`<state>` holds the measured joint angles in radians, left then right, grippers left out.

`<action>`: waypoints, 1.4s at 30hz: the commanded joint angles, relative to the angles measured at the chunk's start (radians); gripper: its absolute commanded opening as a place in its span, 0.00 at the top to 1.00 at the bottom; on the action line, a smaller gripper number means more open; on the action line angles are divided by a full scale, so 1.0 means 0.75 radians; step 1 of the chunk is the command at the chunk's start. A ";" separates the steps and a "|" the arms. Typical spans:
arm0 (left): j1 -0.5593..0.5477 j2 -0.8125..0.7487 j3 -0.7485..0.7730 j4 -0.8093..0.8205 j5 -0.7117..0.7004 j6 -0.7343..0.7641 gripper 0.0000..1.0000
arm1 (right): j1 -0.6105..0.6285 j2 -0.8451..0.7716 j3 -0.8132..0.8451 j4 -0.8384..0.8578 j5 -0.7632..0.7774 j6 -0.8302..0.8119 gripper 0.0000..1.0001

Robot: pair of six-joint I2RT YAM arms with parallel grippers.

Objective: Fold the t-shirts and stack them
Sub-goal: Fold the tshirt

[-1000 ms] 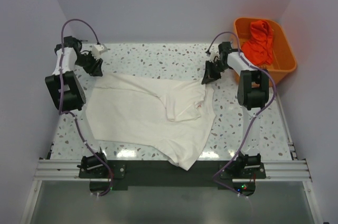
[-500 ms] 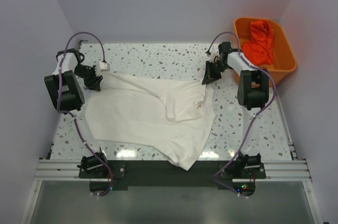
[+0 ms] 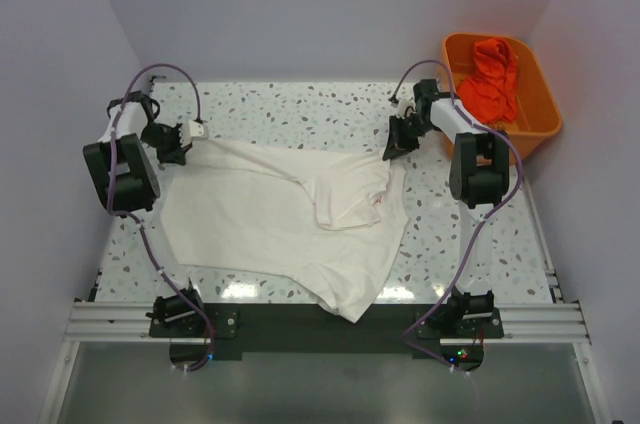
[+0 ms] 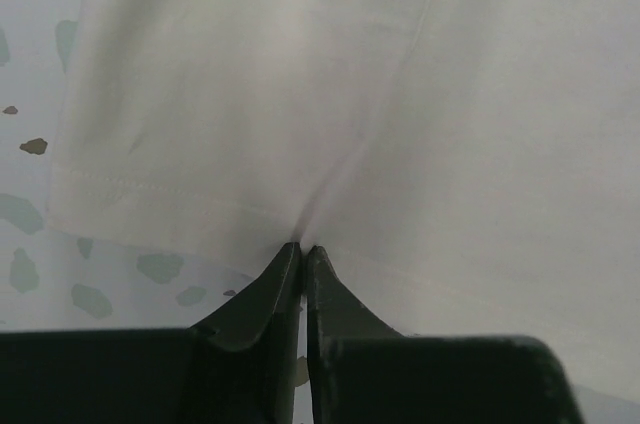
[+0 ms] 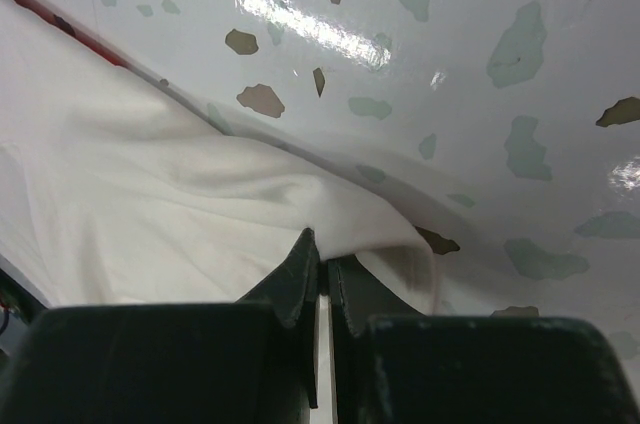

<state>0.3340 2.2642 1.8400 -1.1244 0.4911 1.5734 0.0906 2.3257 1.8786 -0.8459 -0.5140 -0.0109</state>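
A white t-shirt (image 3: 270, 219) lies spread and rumpled on the speckled table, with one part folded over near its middle right and a trace of red print there. My left gripper (image 3: 186, 148) is at its far left corner. In the left wrist view it (image 4: 302, 247) is shut on the shirt's (image 4: 380, 104) stitched hem. My right gripper (image 3: 391, 151) is at the far right corner. In the right wrist view it (image 5: 325, 260) is shut on a raised fold of the shirt's (image 5: 180, 204) edge, just above the table.
An orange plastic tub (image 3: 545, 104) stands at the far right corner with a crumpled orange-red garment (image 3: 490, 79) in it. The purple walls close in on the left, back and right. The metal rail (image 3: 320, 319) with the arm bases runs along the near edge.
My left arm has swung nearer and down to the shirt's far left corner, and the gripper now pinches the hem. The right arm and the shirt have stayed almost still.
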 commanded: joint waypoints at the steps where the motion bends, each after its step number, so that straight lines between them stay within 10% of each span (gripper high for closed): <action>1: 0.009 -0.102 -0.032 0.102 -0.019 0.056 0.93 | -0.008 -0.060 0.011 -0.001 0.037 -0.022 1.00; 24: 0.058 -0.149 -0.097 -0.084 -0.039 0.197 0.92 | -0.025 -0.092 -0.016 -0.091 0.049 -0.082 1.00; 30: 0.062 -0.135 0.031 -0.063 0.126 0.046 0.61 | -0.025 -0.084 -0.014 -0.087 0.045 -0.078 1.00; 42: -0.161 -0.092 -0.073 0.270 0.137 -0.515 0.64 | -0.019 -0.013 0.070 -0.079 0.298 -0.172 1.00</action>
<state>0.2478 2.1769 1.8221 -1.0042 0.5739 1.3380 0.0841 2.3241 1.8835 -0.9073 -0.4397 -0.0792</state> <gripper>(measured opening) 0.361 0.023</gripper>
